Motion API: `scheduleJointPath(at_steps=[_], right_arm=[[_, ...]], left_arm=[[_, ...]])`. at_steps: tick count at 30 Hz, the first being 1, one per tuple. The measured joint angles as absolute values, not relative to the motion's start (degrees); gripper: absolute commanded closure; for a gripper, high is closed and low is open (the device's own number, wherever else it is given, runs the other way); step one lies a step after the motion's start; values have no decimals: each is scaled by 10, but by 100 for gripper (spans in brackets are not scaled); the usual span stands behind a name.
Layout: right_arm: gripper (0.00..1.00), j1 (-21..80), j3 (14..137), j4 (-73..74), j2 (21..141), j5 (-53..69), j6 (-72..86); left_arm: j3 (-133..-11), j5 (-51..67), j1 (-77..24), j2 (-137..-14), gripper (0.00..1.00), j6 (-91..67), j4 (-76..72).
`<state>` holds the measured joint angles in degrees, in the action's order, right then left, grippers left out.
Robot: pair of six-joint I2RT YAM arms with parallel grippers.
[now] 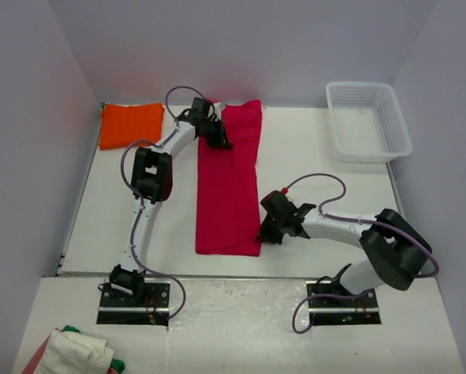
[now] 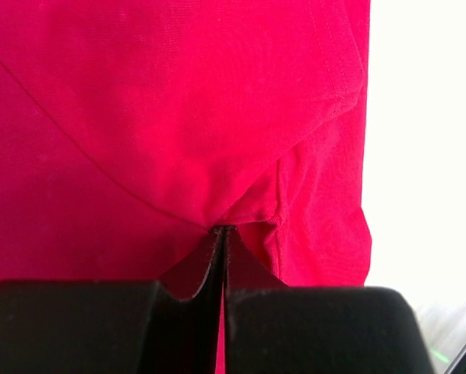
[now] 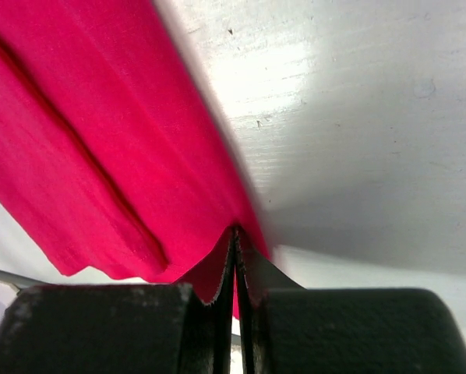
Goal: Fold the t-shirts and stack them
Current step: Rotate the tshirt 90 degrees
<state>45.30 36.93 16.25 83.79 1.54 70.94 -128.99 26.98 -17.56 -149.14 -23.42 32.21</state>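
Your right jaws closed on the near right corner of the crimson t-shirt (image 1: pixel 229 187), your left jaws closed on the middle of its width, toward the far end, shirt lying as a long strip mid-worktop (image 1: pixel 311 140), orange t-shirt (image 1: pixel 130 125) folded at far left, white basket (image 1: pixel 368 121) far right.

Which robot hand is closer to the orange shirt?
Left. The left gripper pinches the far end of the red shirt, close to the orange shirt. The right gripper holds its near corner, much farther away.
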Motion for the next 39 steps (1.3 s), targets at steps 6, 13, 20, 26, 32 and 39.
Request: scheduleJointPath(at_steps=[6,13,20,26,32,39], right_arm=[[100,453,375,176,836,5,704],[100,493,362,214,805,-7,711],[100,536,374,244,806,-27,715],[97,540,389,267,805,-65,679],[62,540,444,326,783,-121,629],[7,540,460,368,678,-145,580]], left_arm=[[-1280,302,-168,-1491,98,-236,304],[-1278,345,-174,-1498,92,-236,282],[-1254,361,-190,-1489,83,-245,257],[-1238,343,-193,-1465,80,-250,260],[-1261,300,-201,-1417,77,-250,309],[-1172,91,-226,-1202,78,-272,420]])
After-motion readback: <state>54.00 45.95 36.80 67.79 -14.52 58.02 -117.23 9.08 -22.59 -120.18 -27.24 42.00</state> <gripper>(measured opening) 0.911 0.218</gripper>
